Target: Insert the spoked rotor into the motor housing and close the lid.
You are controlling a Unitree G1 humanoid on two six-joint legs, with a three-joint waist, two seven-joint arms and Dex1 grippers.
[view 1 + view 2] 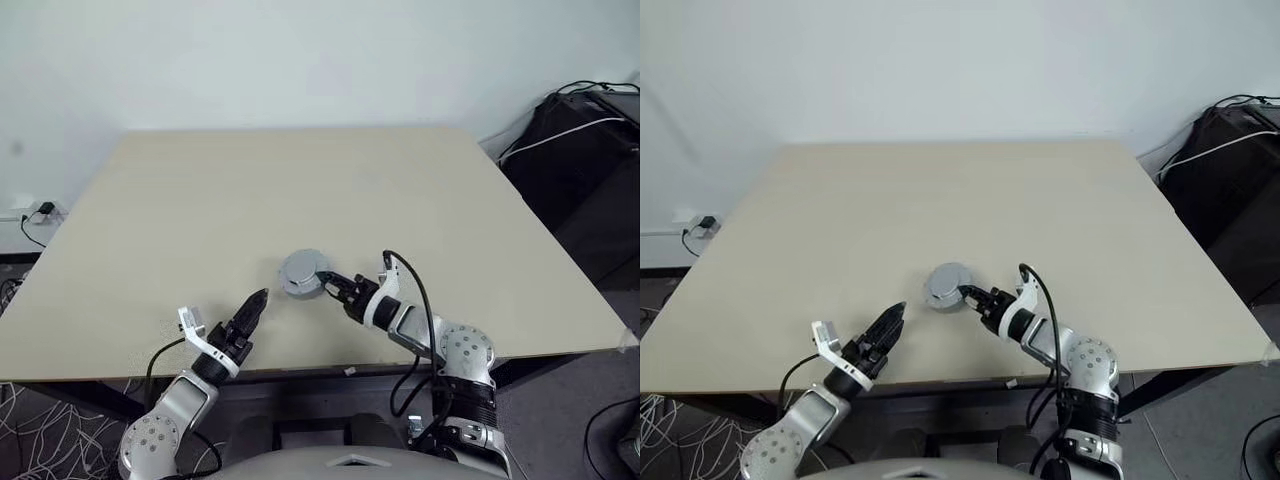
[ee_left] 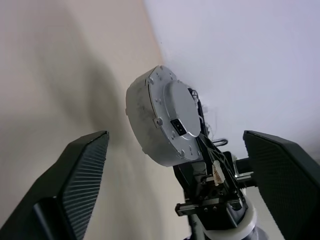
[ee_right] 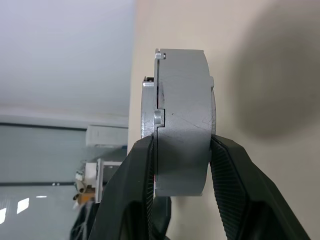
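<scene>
A round silver-grey motor housing (image 1: 302,272) is held roughly flat above the front middle of the table, its flat side facing up. The lid (image 2: 176,122), a flat grey disc with small screws and a dark centre mark, sits flush on the housing (image 3: 182,125). My right gripper (image 1: 332,288) is shut on this drum, with one black finger (image 3: 131,200) on each flat side. The spoked rotor is hidden. My left gripper (image 1: 252,308) stands open near the table's front edge, apart from the drum and pointing at it, with nothing between its fingers (image 2: 80,175).
The beige table (image 1: 300,180) stretches back to a white wall. A black case with cables (image 1: 590,140) stands off the table's right side. A wall socket with a plug (image 1: 40,212) sits low on the left.
</scene>
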